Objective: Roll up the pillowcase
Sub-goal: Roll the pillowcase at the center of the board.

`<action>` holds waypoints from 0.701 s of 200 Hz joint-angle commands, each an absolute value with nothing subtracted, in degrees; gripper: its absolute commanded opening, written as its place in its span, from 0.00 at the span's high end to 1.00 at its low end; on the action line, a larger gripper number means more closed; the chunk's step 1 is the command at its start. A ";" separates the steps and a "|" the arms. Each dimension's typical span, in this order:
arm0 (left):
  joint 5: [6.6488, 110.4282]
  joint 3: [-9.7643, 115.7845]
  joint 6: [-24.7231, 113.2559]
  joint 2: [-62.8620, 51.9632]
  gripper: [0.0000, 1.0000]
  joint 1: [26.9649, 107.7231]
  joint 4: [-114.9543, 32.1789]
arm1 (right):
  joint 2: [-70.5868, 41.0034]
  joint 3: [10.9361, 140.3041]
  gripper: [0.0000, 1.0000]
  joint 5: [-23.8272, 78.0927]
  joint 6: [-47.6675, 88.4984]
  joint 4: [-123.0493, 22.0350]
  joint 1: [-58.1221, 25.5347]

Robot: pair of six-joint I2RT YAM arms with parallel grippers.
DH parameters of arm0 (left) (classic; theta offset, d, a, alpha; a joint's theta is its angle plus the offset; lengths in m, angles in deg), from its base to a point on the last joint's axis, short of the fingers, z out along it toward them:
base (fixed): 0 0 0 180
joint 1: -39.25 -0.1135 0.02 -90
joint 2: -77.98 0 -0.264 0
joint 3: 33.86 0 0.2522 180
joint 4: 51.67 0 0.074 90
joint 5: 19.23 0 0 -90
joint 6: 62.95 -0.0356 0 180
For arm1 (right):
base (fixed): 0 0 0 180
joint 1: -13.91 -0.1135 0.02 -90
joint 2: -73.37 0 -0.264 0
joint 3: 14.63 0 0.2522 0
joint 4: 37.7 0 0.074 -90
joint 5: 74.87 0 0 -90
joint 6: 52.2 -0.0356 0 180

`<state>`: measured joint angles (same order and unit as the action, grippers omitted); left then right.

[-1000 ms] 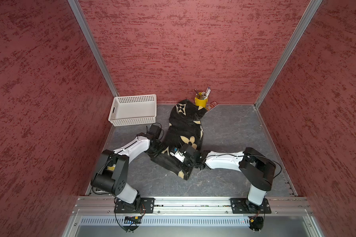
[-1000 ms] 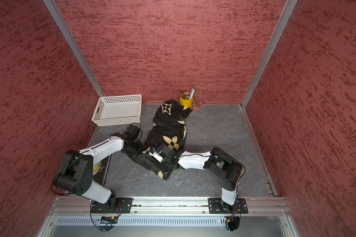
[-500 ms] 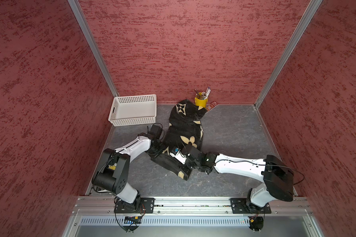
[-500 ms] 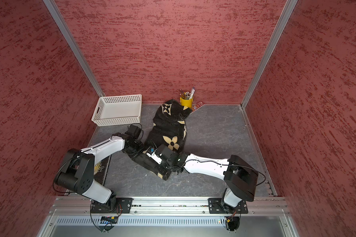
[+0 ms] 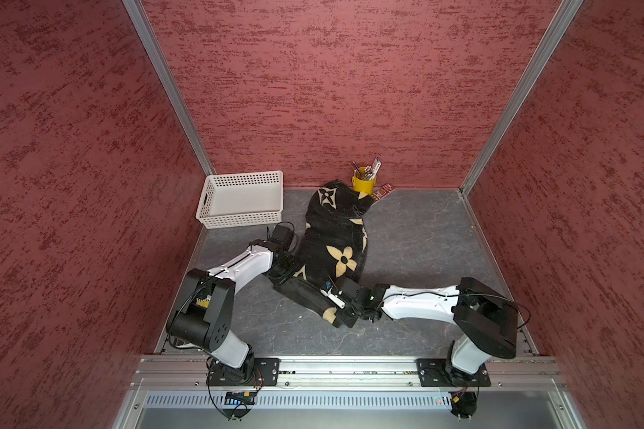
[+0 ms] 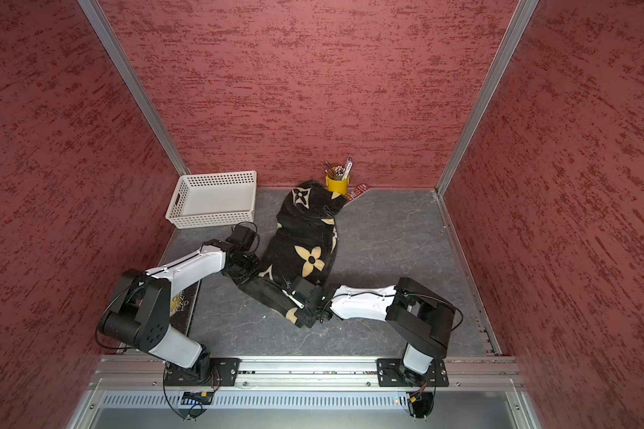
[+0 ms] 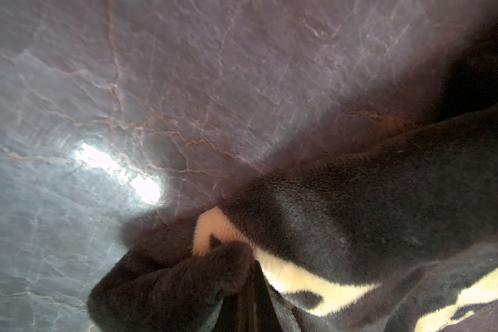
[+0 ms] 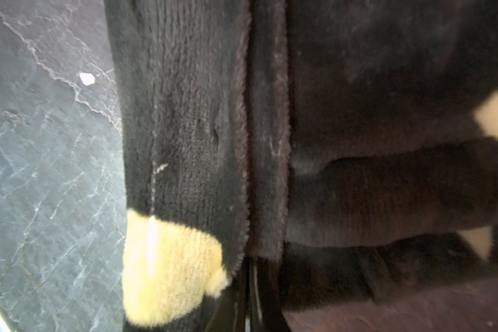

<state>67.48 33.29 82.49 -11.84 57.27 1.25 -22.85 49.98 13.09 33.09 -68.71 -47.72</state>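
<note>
In both top views the grey marbled table (image 5: 424,241) lies open right of centre and in the lower centre; there I could pass. At the upper left a white perforated plastic basket (image 5: 238,219) stands in the way, at the upper centre a yellow cup of pens (image 5: 363,182). The long black plush pillowcase (image 5: 331,230) with cream flowers fills the middle.
</note>
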 commanded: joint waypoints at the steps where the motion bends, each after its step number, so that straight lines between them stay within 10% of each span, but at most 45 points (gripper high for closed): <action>1: 68.34 35.46 80.73 -11.27 0.97 57.25 1.39 | -21.17 51.36 0.90 9.50 33.35 -69.97 -47.37; 33: 68.09 37.57 78.82 -7.70 0.63 56.97 3.66 | -15.99 53.64 0.76 8.45 34.51 -72.03 -47.54; 92: 65.33 36.30 75.58 0.98 0.40 50.95 7.42 | -17.16 59.54 0.54 3.07 42.11 -70.62 -54.92; 119: 63.67 32.45 73.68 6.00 0.07 45.82 8.36 | -23.58 60.39 0.50 0.18 47.43 -63.56 -58.68; 140: 62.30 29.94 72.08 9.52 0.00 42.01 9.59 | -28.71 61.54 0.43 -3.10 50.45 -59.22 -59.56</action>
